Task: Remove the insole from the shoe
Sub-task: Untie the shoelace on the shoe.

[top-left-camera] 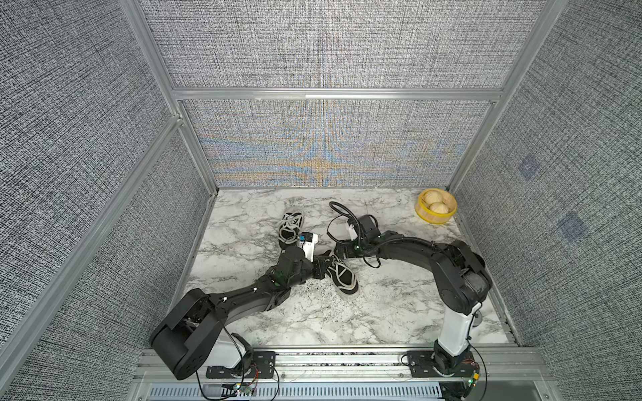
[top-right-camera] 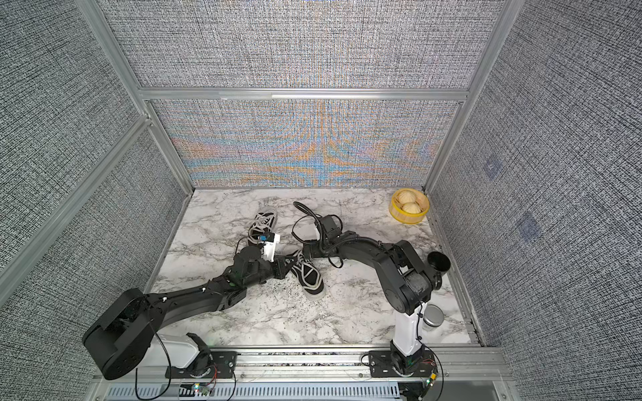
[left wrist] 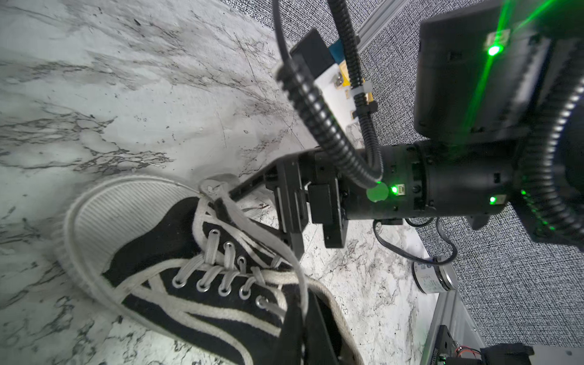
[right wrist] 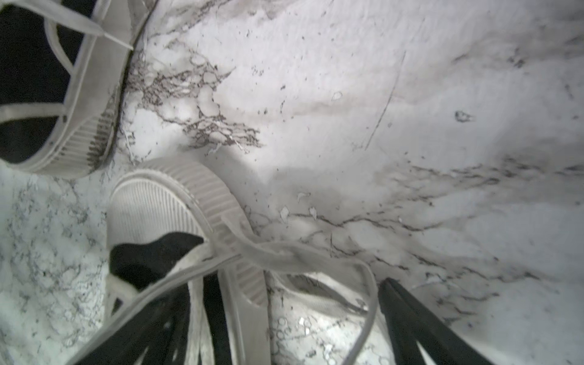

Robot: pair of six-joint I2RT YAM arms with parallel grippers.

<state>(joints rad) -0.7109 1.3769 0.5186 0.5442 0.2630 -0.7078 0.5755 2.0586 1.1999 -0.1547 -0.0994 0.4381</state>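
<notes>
A black shoe (left wrist: pixel 177 240) with white laces lies on the marble table (left wrist: pixel 126 94). The right gripper (left wrist: pixel 265 218) is at the laces, with its jaws wide apart. The left gripper (left wrist: pixel 295 335), jaws pressed together, is at the shoe's opening. A metal tin (left wrist: pixel 434 278) stands beside the wall.

No text, brand, number or sign could be read in any view. A printed label is seen on the side of a small round tin (left wrist: pixel 430 278) near the table edge in the left wrist view; the print is too small and blurred to be read. The shoe (left wrist: pixel 196 284) is seen close up in both wrist views, and no lettering is legible on its canvas or sole.
</notes>
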